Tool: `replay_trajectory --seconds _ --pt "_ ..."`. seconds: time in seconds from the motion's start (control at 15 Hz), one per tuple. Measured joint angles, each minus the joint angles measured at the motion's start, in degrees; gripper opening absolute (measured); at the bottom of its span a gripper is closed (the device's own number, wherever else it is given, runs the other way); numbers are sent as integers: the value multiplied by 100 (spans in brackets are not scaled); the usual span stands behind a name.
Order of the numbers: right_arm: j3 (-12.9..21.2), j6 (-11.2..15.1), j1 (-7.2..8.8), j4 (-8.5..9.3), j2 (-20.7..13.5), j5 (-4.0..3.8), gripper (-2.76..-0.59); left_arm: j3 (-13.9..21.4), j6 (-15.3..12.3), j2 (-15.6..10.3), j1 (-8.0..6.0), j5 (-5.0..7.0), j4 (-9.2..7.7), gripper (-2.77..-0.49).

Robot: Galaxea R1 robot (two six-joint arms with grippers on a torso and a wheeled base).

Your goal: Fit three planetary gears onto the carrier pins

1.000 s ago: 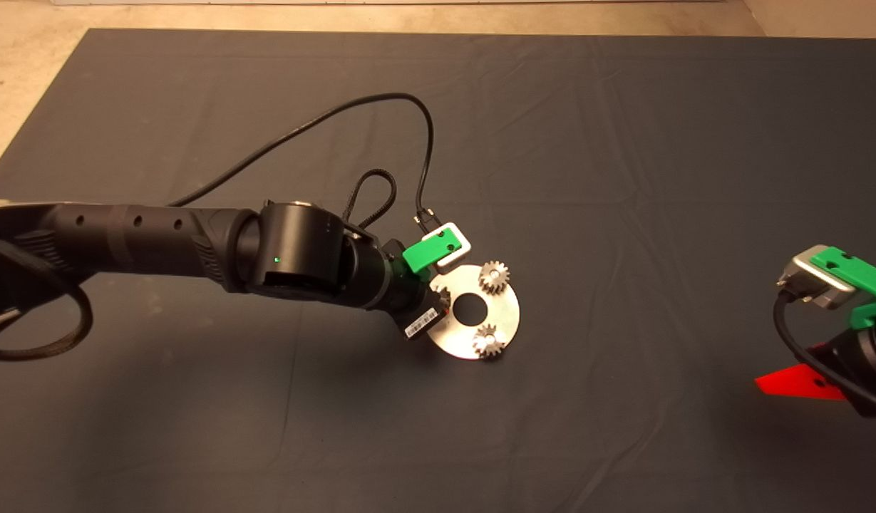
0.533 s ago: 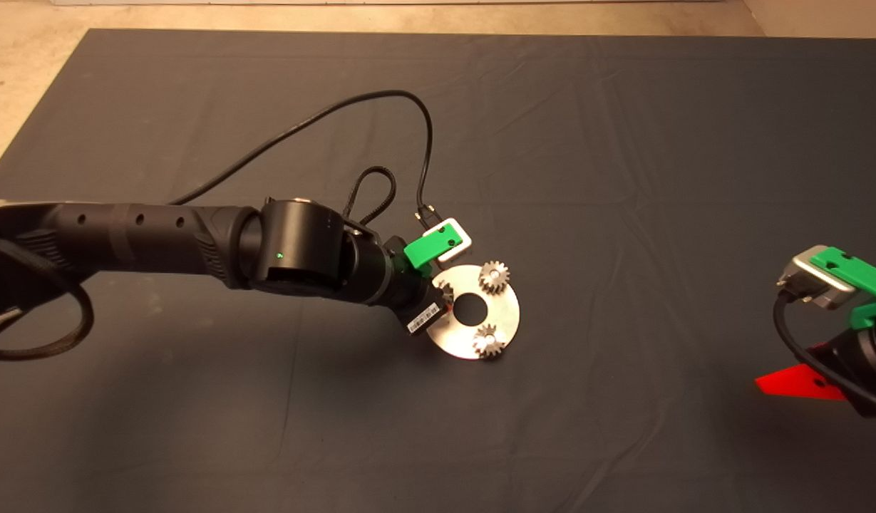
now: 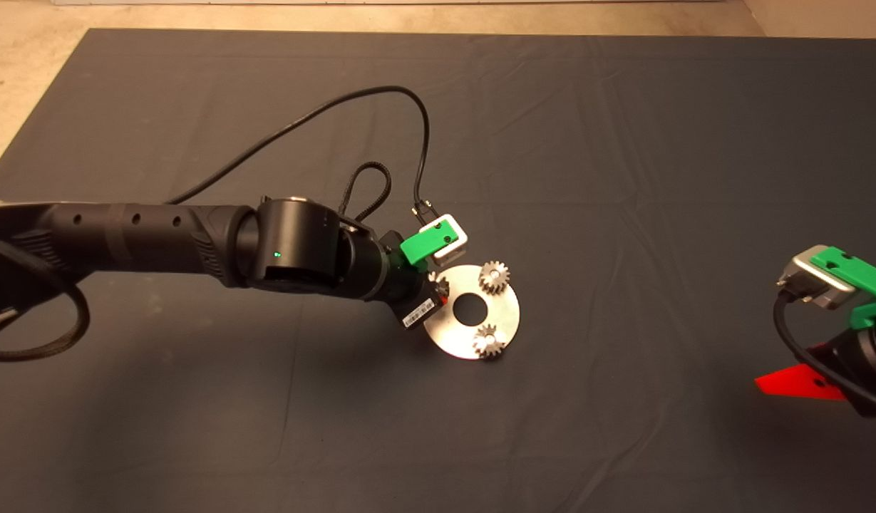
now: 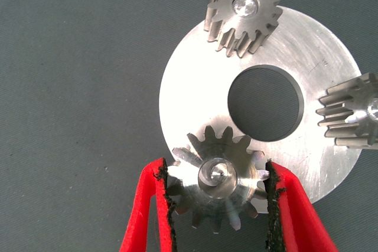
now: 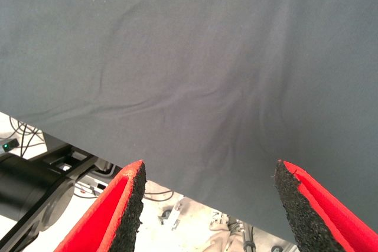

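Head view: the left gripper [image 3: 438,291] hides the gear at the disc's [image 3: 505,313] 9 o'clock edge. The left wrist view shows it: gear [image 4: 217,178] held over a pin [image 4: 214,172], both pads touching its teeth. 2 more gears [image 3: 494,275] [image 3: 488,340] sit on pins. Right gripper [image 5: 207,205] idles at 4 o'clock, spread wide, holding nothing.

Your left arm reaches in from the left across the tabletop, wrist angled down, and its left gripper [image 4: 217,205] has both red fingers [image 4: 152,205] pressed against opposite sides of a gear. Your right gripper [image 5: 207,199] waits at the lower right edge, fingers spread wide apart, holding nothing.
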Motion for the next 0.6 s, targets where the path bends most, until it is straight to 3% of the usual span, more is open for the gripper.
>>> replay_trajectory --seconds 0.33,0.6 --pt "0 0 0 0 -6 -2 -175 41 0 -41 2 16 7 -266" --pt "0 0 0 0 -6 2 -175 168 -22 -74 17 105 2 -266"
